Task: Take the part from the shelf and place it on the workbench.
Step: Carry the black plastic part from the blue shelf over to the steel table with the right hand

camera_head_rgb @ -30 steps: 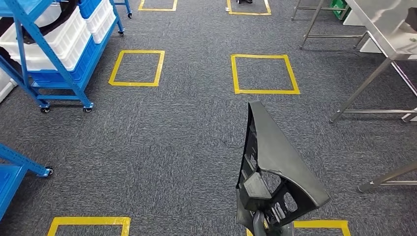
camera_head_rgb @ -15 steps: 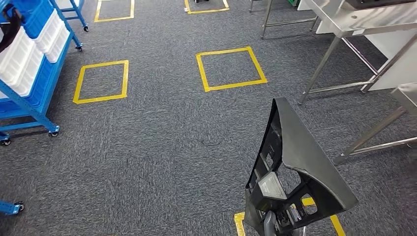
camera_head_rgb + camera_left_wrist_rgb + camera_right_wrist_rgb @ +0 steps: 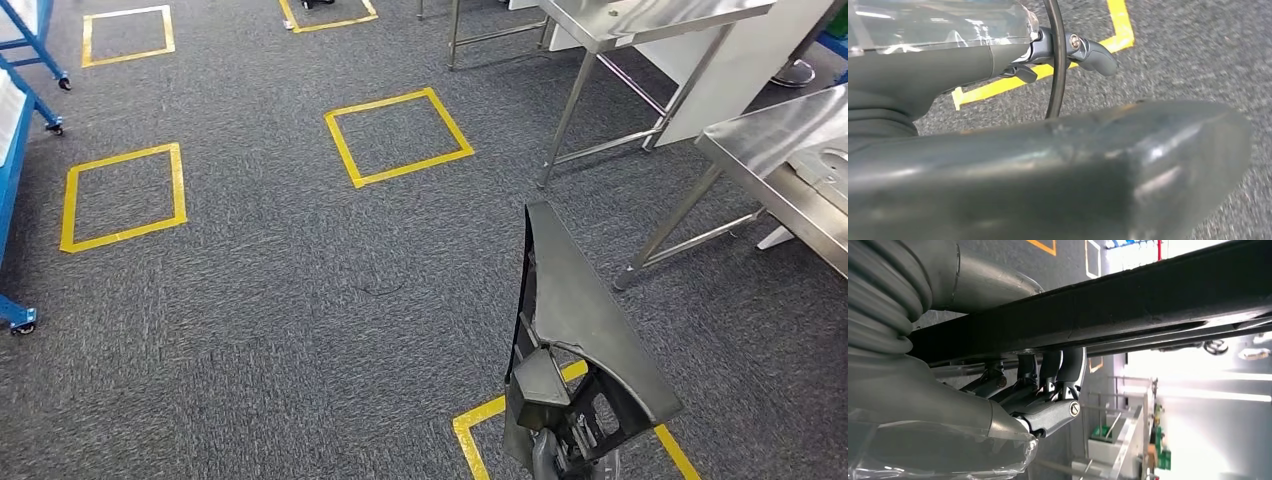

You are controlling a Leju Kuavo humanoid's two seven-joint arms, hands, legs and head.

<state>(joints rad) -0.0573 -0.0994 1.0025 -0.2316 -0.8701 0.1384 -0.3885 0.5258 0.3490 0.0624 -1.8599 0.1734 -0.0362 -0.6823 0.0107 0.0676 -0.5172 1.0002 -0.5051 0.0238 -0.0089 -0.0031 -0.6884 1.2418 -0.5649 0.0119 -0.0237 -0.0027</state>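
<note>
Low in the head view, at center right, the part (image 3: 580,330) is standing nearly upright: a dark grey plastic panel, triangular, tapering to a point at the top, with ribbed cutouts near its base. No brand, label or writing can be read on it or elsewhere. The part is being carried above the grey carpet floor (image 3: 280,300), over a yellow tape square (image 3: 480,420), apart from any surface.

The right hand (image 3: 1038,390) is grasping the part: in the right wrist view its dark fingers (image 3: 1048,370) are curling up against the underside of the black panel edge, with the ribbed grey cover behind them. The left hand (image 3: 1068,50) is appearing in the left wrist view beside its own broad blurred thumb; one grey finger (image 3: 1098,52) is extending past a black cable (image 3: 1055,60), and whether this hand is gripping anything cannot be told.

To the right in the head view, a steel surface (image 3: 790,160) is standing on thin metal legs, with a second steel surface (image 3: 650,15) farther back. A blue shelf (image 3: 15,150) on casters is sitting at the left edge.

Compared with half a second ago, the whole view is shifting leftward across the picture: the camera is turning toward the steel surfaces, which are appearing larger and nearer, while the blue shelf is sliding almost out at the left. The part is keeping its place low in the view.
</note>
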